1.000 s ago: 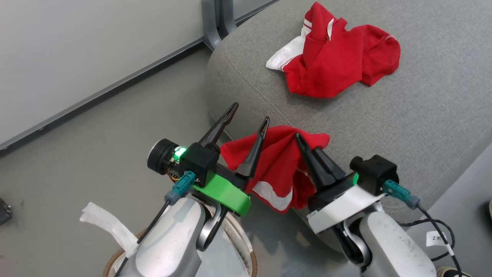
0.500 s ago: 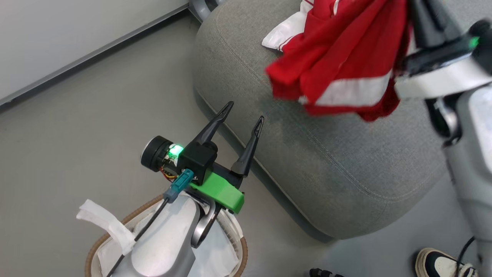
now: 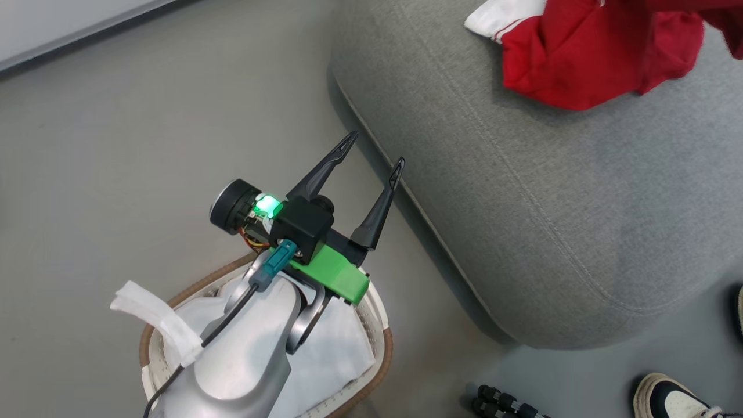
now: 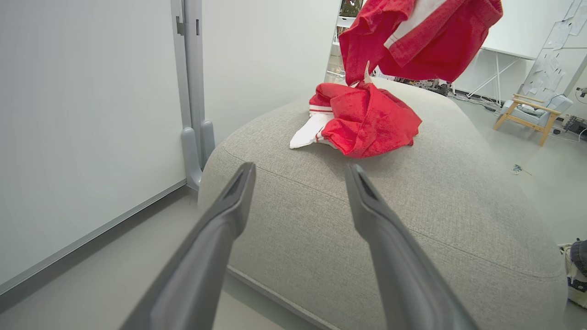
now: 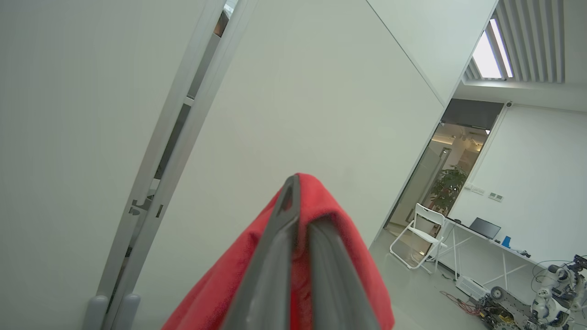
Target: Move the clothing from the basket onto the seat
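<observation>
The right hand (image 5: 303, 201) has risen with its load. A second ago it was holding a red jersey low against the near edge of the grey seat (image 3: 522, 203), just beside the left hand. Half a second ago it was swinging that cloth up over the cushion. Now the carried jersey (image 4: 412, 39) hangs in the air above a second red jersey (image 3: 580, 64), which lies crumpled on the far part of the seat. The two look apart rather than touching. The head camera has also shifted, so the seat's new place in that view is not a move of the seat.

For the task, this garment's transfer looks nearly done. It is over the seat, and what seems left is to lower it and let go.

The right hand is clenched. Its two dark fingers press together with red fabric pinched between them and draped over the tips, pointing up toward a pale wall.

The left hand (image 3: 377, 147) is spread wide, holding nothing and touching nothing. It hovers above the basket (image 3: 388, 348), fingertips over the floor just short of the seat's near edge.

The basket stands on the floor beside the seat. Its white liner (image 3: 342, 354) shows, and no red cloth is visible in the part the forearm leaves uncovered. It may be empty, but that cannot be told for certain.
</observation>
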Robot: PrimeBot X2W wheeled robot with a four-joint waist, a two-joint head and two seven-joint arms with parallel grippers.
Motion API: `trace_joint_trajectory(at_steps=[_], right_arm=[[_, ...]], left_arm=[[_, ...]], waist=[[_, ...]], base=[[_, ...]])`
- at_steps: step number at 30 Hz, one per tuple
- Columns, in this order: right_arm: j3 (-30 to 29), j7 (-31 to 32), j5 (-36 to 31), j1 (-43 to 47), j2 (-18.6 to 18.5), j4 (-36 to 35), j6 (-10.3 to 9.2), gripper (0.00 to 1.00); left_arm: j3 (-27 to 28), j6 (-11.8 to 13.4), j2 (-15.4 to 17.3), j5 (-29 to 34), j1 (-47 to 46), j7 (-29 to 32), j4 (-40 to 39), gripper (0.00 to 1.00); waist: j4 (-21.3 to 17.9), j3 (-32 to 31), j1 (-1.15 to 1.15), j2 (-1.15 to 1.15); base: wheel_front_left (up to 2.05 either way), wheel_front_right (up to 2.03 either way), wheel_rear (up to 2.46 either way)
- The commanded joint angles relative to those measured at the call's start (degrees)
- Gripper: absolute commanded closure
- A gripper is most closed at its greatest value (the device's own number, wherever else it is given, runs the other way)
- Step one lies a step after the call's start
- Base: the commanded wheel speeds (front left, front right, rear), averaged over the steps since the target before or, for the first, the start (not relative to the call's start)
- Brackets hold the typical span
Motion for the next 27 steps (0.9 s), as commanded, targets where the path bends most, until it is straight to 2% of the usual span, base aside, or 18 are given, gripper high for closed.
trace_joint_trajectory(at_steps=[1,8,17,19,20,21,27], right_arm=[[-0.96,-0.01,-0.61,-0.23,0.20,1.11,-0.07,1.00],[-3.05,-0.01,-2.77,6.18,4.29,6.28,-0.07,1.00],[-4.50,0.00,-4.93,16.21,11.49,11.23,-0.07,1.00],[-5.19,-0.01,-5.00,18.03,12.49,10.90,-0.07,0.60],[-5.82,-0.01,-4.80,18.79,13.04,10.50,-0.07,0.19],[-6.38,-0.01,-4.81,19.88,13.56,9.79,-0.07,0.00],[-9.93,-0.01,-3.57,26.65,15.27,5.40,-0.07,0.00]], left_arm=[[-0.03,-0.19,0.54,0.71,-1.58,0.04,-0.18,0.00],[-0.15,-0.19,0.66,0.96,-3.29,0.04,0.13,0.00],[-0.10,-0.19,0.52,0.67,-3.55,0.04,0.40,0.00],[0.10,-0.18,0.50,0.54,-3.07,0.04,0.70,0.00],[0.24,-0.19,0.46,0.46,-2.73,0.04,0.89,0.00],[0.34,-0.18,0.39,0.39,-2.29,0.04,0.95,0.00],[2.64,-0.18,-0.37,-0.01,0.49,0.04,1.00,0.00]], waist=[[4.61,4.63,0.00,-0.01],[7.60,8.34,0.00,-0.01],[7.91,9.00,0.00,-0.01],[7.46,8.27,0.00,-0.01],[7.28,7.81,0.00,-0.01],[7.07,7.13,0.00,-0.01],[6.48,2.32,0.00,-0.01]], base=[[0.00,0.00,0.00],[0.00,0.00,0.00],[0.00,0.00,0.00],[0.00,0.00,0.00],[0.00,0.00,0.00],[0.00,0.00,0.00],[0.00,0.00,0.00]])
